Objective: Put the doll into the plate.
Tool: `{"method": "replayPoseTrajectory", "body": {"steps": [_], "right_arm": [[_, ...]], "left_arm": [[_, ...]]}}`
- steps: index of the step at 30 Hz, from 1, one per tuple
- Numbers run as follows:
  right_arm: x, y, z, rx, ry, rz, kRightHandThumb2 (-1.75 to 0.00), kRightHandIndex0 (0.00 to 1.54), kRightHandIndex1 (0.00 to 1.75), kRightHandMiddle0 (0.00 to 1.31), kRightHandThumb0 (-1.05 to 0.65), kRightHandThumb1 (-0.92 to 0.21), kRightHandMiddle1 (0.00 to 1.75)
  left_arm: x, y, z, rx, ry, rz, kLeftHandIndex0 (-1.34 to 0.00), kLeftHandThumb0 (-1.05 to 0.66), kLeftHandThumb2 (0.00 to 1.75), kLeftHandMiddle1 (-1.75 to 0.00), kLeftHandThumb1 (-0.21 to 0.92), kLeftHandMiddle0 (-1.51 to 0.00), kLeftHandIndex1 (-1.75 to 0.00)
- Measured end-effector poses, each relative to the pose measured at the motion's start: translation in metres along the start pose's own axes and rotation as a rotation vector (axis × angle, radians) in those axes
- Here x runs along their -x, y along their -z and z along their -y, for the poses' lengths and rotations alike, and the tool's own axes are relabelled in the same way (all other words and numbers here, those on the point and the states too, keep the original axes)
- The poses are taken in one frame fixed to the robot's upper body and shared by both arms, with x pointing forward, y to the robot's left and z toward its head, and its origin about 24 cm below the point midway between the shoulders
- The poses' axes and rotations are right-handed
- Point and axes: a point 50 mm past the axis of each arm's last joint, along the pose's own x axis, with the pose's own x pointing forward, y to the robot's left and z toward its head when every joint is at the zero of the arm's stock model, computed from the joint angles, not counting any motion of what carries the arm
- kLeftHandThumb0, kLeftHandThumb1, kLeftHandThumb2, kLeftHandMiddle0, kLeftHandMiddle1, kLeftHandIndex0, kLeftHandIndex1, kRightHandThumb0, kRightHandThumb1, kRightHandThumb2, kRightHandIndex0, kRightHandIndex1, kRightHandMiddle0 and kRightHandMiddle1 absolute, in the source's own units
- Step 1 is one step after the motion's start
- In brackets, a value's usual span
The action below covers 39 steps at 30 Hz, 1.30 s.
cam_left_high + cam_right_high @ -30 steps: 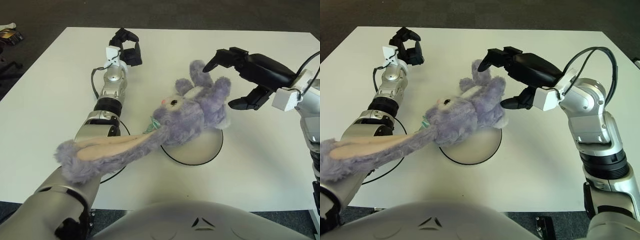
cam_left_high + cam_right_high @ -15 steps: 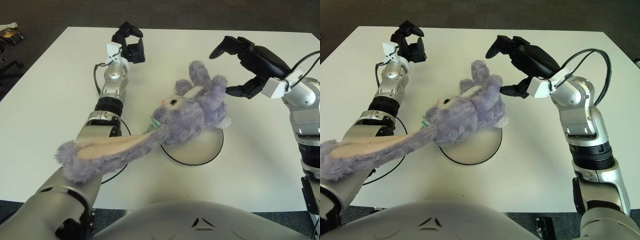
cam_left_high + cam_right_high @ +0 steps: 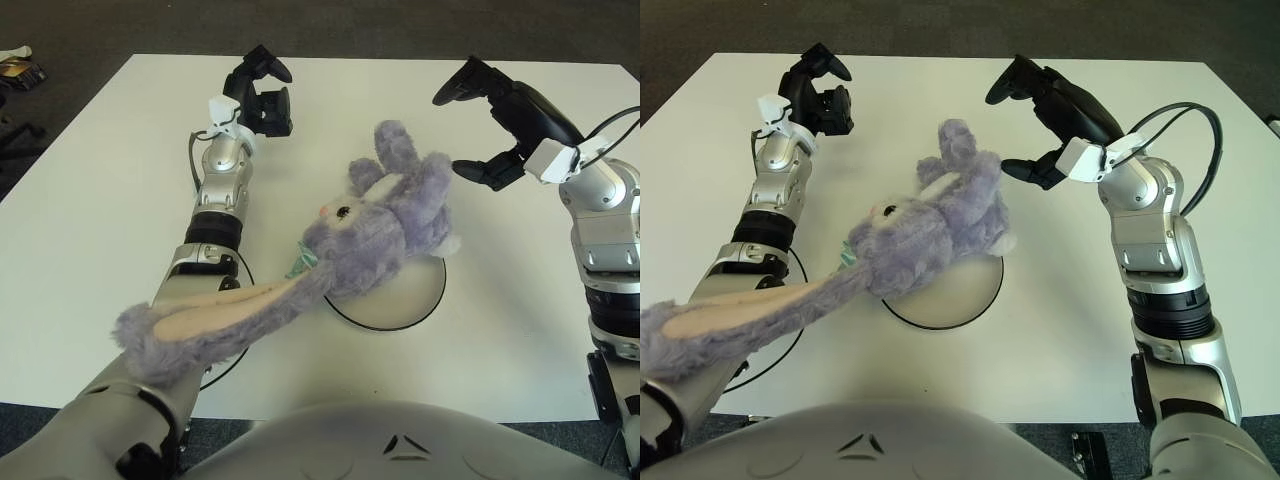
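The doll [image 3: 385, 225], a purple plush bunny, lies on its side with its body over the far-left part of the white, black-rimmed plate [image 3: 405, 300]. One long ear [image 3: 200, 322] trails toward the near left across my left forearm. My right hand [image 3: 470, 130] hovers beyond and to the right of the doll, fingers spread, clear of its raised paw [image 3: 958, 140]. My left hand [image 3: 260, 95] is held up at the far left of the table, fingers apart and holding nothing.
A black cable hangs in a loop beside my left forearm. The white table [image 3: 90, 180] ends in dark floor on the far side and at the left. A cable [image 3: 1200, 130] loops beside my right wrist.
My right hand has pulled back up and to the right, away from the doll's paws. My left hand has shifted a little and its fingers are as far apart as before. The doll has barely moved.
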Motion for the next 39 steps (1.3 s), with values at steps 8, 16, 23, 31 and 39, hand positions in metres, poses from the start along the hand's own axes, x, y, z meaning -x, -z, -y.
{"method": "replayPoseTrajectory", "body": {"steps": [8, 16, 23, 31, 39], "right_arm": [[0.000, 0.002, 0.002, -0.009, 0.005, -0.038, -1.48, 0.00, 0.89, 0.00, -0.01, -0.12, 1.39], [-0.002, 0.001, 0.007, 0.024, 0.025, -0.058, -1.41, 0.00, 1.00, 0.00, -0.17, -0.18, 1.37], [-0.003, 0.004, 0.008, 0.061, 0.034, -0.110, -1.31, 0.00, 1.04, 0.00, -0.31, -0.26, 1.32], [-0.004, 0.007, 0.007, 0.050, 0.054, -0.136, -1.31, 0.00, 1.04, 0.00, -0.29, -0.26, 1.39], [-0.005, 0.012, 0.006, 0.033, 0.050, -0.146, -1.32, 0.00, 1.02, 0.00, -0.28, -0.24, 1.42]], "left_arm": [[0.010, -0.001, -0.007, 0.018, 0.014, -0.037, -0.63, -0.49, 1.34, -1.75, 0.30, -1.37, -1.75], [0.012, -0.004, -0.012, 0.011, 0.011, -0.045, -0.63, -0.49, 1.35, -1.75, 0.29, -1.36, -1.75], [0.013, -0.005, -0.025, -0.047, -0.005, -0.056, -0.63, -0.49, 1.35, -1.75, 0.30, -1.35, -1.75], [0.017, -0.008, -0.058, -0.166, -0.050, -0.098, -0.62, -0.48, 1.33, -1.75, 0.31, -1.35, -1.75], [0.020, -0.027, -0.088, -0.292, -0.083, -0.070, -0.62, -0.48, 1.33, -1.75, 0.31, -1.34, -1.75]]}}
